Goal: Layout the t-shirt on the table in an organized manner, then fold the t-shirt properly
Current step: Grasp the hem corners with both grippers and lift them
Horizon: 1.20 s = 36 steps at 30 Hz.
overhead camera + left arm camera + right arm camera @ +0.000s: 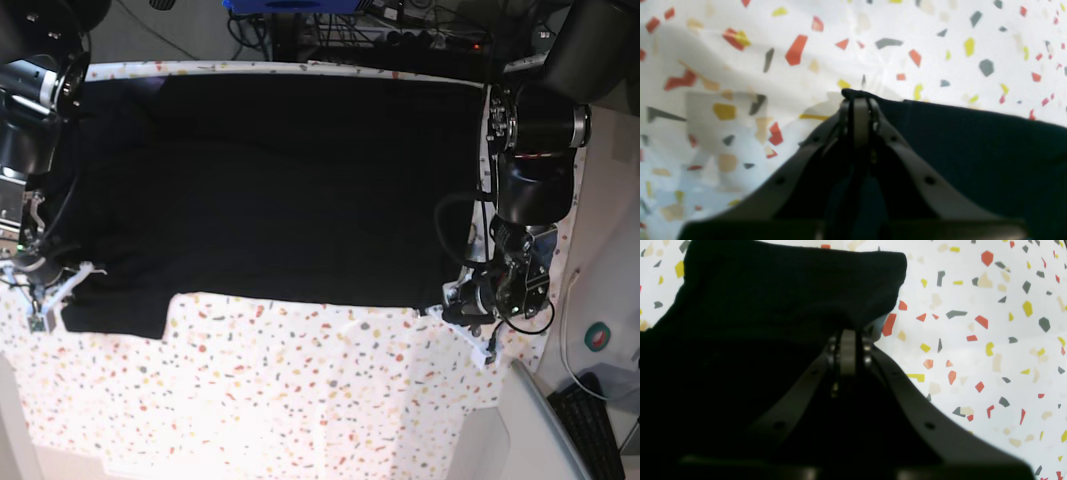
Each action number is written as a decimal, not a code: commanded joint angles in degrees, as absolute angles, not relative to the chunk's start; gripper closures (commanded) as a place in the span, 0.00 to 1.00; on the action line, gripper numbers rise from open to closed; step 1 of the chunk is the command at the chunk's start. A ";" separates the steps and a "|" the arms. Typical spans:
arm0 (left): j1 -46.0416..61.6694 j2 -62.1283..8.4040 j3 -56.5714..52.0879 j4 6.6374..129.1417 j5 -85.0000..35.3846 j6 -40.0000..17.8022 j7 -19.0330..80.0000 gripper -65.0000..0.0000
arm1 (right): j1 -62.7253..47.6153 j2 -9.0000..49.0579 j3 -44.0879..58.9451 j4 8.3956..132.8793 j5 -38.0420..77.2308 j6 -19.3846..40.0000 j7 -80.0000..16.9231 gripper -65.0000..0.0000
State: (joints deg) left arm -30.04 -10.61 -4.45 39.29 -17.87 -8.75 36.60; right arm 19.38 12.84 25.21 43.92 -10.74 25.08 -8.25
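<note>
Closest to our wrist cameras, both sets of jaws are pressing shut on black cloth. Our left gripper is pinching a corner of the black short-sleeved cloth t-shirt, with the fabric trailing away to one side and bare desk on the other. Our right gripper is nipping the shirt's edge beside a flat sleeve.

From the base view, the t-shirt is lying spread across the far half of the large white desk cover flecked with red, yellow and grey, its long axis running across the desk from arm to arm. Our left gripper is holding the near corner on one side and our right gripper the near edge on the other, so the cloth is stretching between them and away from us. Each arm is nearest its own side. We are counting one t-shirt, one desk, two grippers.
</note>
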 commanded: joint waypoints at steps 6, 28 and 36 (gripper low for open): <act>-29.58 -11.03 -4.62 48.04 -18.33 -8.84 39.87 1.00 | 22.20 13.93 25.27 45.14 -10.24 25.10 -6.90 1.00; -22.64 -10.86 -10.95 55.87 -18.33 -9.01 41.54 1.00 | 21.32 14.11 25.10 45.14 -10.42 25.10 -2.51 1.00; -17.89 -10.95 -11.12 66.33 -18.42 -9.01 47.60 1.00 | 19.47 14.11 25.27 45.85 -10.42 25.10 -2.77 1.00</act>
State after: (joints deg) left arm -16.75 -10.44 -10.92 65.34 -18.00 -8.93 48.03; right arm 18.57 13.13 25.12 44.73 -10.83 25.08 -3.97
